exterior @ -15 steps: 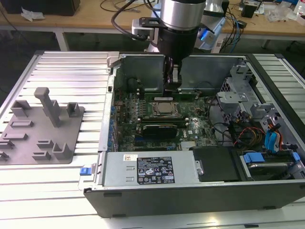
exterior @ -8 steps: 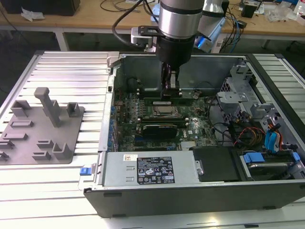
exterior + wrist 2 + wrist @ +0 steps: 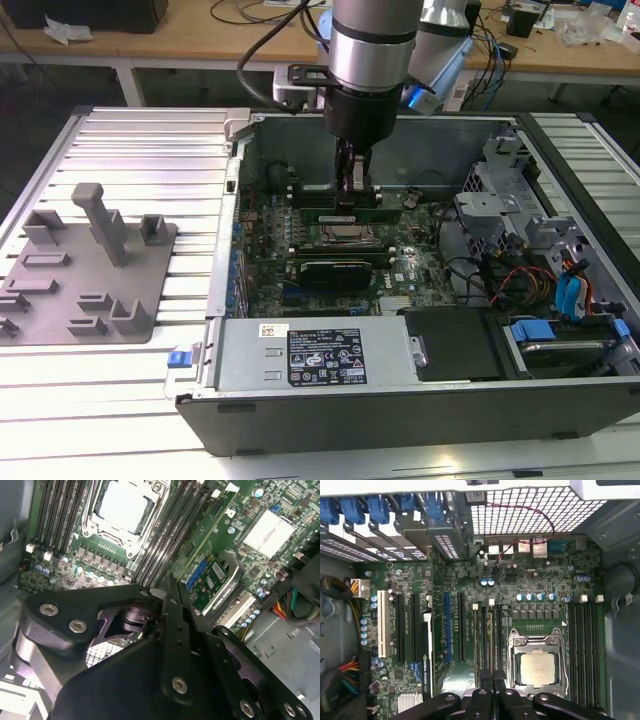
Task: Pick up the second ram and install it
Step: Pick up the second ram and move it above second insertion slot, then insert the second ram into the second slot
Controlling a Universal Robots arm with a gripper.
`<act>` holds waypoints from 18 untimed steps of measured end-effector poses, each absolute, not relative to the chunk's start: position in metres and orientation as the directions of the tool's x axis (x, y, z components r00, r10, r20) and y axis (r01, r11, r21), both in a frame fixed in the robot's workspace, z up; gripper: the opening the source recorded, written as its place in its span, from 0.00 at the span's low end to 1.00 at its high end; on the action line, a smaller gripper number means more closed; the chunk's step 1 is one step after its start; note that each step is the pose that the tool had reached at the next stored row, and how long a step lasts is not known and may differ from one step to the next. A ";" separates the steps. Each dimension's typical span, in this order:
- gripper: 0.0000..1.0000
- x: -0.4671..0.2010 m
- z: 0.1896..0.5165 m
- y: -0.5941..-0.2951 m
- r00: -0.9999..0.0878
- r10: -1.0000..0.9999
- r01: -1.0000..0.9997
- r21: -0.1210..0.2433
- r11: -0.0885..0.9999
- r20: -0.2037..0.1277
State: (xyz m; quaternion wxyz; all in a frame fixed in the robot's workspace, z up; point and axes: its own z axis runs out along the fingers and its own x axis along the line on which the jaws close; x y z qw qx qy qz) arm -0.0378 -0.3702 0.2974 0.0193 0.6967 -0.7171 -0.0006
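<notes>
The second ram [image 3: 210, 527] is a thin green stick standing on edge along the black memory slots [image 3: 170, 530] beside the silver processor [image 3: 122, 505]. Its middle is under my fingertips. My gripper [image 3: 168, 582] has its two black fingers pressed together on that stick. In the exterior view the gripper [image 3: 352, 195] reaches straight down into the open computer case, onto the green stick [image 3: 392, 204] just behind the processor [image 3: 345, 235]. In the first wrist view the ram [image 3: 490, 640] lies among the slots next to the processor [image 3: 537, 667], with the gripper [image 3: 493, 677] near its middle.
The case walls [image 3: 240, 200] surround the motherboard. A black expansion card [image 3: 335, 272] sits in front of the processor, and the power supply [image 3: 315, 355] lies along the near side. Drive bays and cables [image 3: 560, 270] crowd the exterior view's right. A grey parts fixture [image 3: 90, 265] lies outside the case.
</notes>
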 end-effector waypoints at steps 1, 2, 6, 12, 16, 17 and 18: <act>0.09 -0.039 0.295 -0.370 -0.029 -0.999 -0.999 0.028 0.029 0.027; 0.09 -0.039 0.294 -0.370 -0.028 -0.999 -0.999 0.028 0.029 0.027; 0.09 -0.039 0.294 -0.370 -0.028 -0.999 -0.999 0.028 0.029 0.027; 0.09 -0.039 0.292 -0.370 -0.028 -0.999 -0.999 0.028 0.029 0.027; 0.09 -0.039 0.290 -0.370 -0.028 -0.999 -0.999 0.028 0.029 0.027; 0.09 -0.039 0.290 -0.370 -0.028 -0.999 -0.999 0.028 0.029 0.027; 0.09 -0.039 0.289 -0.370 -0.028 -0.999 -0.999 0.028 0.029 0.027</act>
